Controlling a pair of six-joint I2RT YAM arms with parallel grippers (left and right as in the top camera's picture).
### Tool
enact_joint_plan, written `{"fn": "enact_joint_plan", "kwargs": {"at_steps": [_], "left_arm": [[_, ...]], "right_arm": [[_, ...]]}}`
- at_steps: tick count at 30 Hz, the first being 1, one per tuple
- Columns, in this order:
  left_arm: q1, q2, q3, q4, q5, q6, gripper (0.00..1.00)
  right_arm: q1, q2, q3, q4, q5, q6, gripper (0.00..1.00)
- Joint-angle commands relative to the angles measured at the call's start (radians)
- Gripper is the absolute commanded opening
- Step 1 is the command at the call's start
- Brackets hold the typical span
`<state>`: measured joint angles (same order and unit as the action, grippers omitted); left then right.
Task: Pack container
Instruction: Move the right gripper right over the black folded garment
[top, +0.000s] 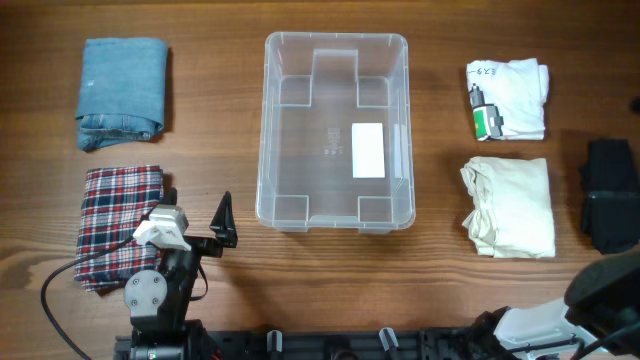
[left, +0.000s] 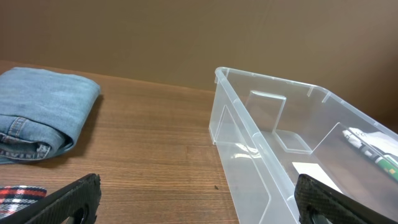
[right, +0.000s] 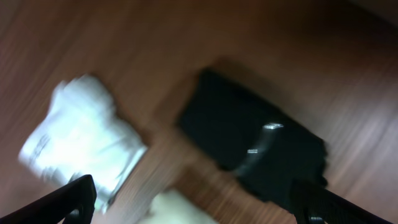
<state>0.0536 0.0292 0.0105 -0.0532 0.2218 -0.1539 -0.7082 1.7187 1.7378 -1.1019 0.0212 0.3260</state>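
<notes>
The clear container (top: 335, 215) stands empty in the middle of the table, a white label (top: 368, 150) on its base. In the left wrist view the container (left: 249, 155) is at the right. My left gripper (left: 199, 208) is open and empty, well above the bare wood just left of the container's near corner; it also shows in the overhead view (top: 222, 225). My right gripper (right: 199, 208) is open and empty, above the garments on the right; that view is blurred. In the overhead view the left arm shows at the bottom left and part of the right arm (top: 605, 290) at the bottom right.
Folded jeans (top: 122, 92) (left: 37, 115) and a plaid shirt (top: 115, 215) lie left of the container. A white garment (top: 508, 98) (right: 81, 143), a cream garment (top: 510, 205) and a black garment (top: 610, 195) (right: 255, 143) lie to its right.
</notes>
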Motion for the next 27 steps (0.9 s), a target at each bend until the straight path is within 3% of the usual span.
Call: {"fn": "enact_joint_plan", "kwargs": {"at_steps": [1,11,17,27], "left_arm": [[0.006,-0.002,-0.005,-0.004,-0.010,0.019,1.00],[0.006,-0.002,-0.005,-0.004,-0.010,0.020,1.00],[0.006,-0.002,-0.005,-0.004,-0.010,0.019,1.00],[0.006,-0.002,-0.005,-0.004,-0.010,0.019,1.00]], "right_arm": [[-0.070,0.010,-0.059,0.002,0.046,0.154,1.00],[-0.150,0.010,-0.279,0.119,0.046,0.261,1.00],[-0.151,0.012,-0.386,0.200,0.044,0.248,1.00],[-0.151,0.012,-0.476,0.305,-0.089,0.082,1.00]]}}
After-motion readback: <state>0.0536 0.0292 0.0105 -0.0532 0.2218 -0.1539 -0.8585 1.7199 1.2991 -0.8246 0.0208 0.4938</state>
